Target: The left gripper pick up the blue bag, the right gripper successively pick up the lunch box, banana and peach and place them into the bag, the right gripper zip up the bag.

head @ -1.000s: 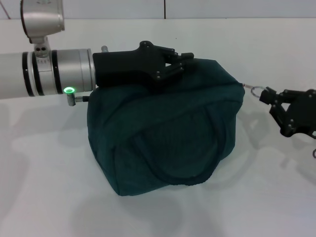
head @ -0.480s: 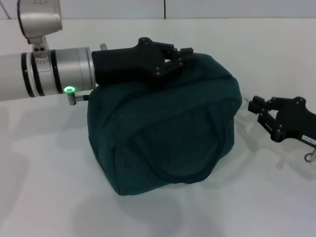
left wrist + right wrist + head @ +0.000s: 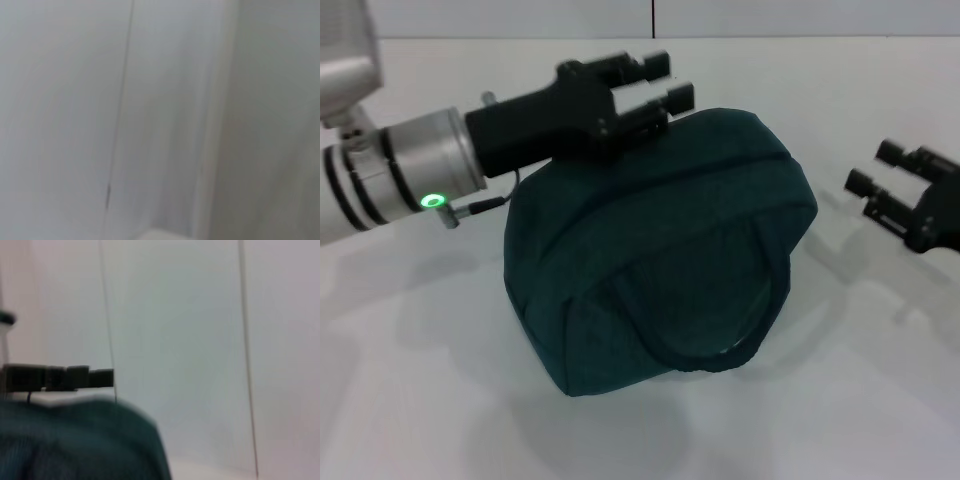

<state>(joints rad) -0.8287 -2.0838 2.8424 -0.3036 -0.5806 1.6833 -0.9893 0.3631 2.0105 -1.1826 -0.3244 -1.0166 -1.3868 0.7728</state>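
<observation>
The blue bag (image 3: 660, 250) sits shut on the white table, with one loop handle (image 3: 720, 355) hanging down its front. My left gripper (image 3: 668, 80) is open just over the bag's top back edge, with nothing between its fingers. To the right of the bag, my right gripper (image 3: 873, 168) is open and empty, a short gap away from it. The right wrist view shows the bag (image 3: 75, 440) with the left gripper (image 3: 60, 377) above it. The lunch box, banana and peach are out of view.
A white table (image 3: 420, 400) surrounds the bag, with a pale wall (image 3: 770, 15) behind it. The left wrist view shows only a blurred pale surface (image 3: 150, 120).
The left gripper has opened, let go of the bag's top and drawn back to the left. The right gripper has released the zipper ring, opened and moved away to the right.
</observation>
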